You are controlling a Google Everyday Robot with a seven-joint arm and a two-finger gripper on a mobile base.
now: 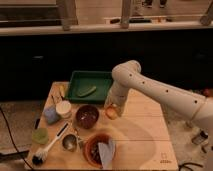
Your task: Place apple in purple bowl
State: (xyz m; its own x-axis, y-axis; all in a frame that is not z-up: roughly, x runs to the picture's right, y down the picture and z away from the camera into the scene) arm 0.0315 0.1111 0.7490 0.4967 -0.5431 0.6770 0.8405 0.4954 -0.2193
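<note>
We count one apple, two bowls, purple bowl mid-frame, orange bowl below it, one tool clamped on the apple, just right of the purple bowl, above the counter.

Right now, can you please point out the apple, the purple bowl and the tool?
apple [113, 112], camera view, its orange-yellow front.
purple bowl [86, 116], camera view, its dark inside.
tool [111, 105], camera view, between its fingertips, shut on the apple, right of the purple bowl.

Claw low, apparently around apple
</note>
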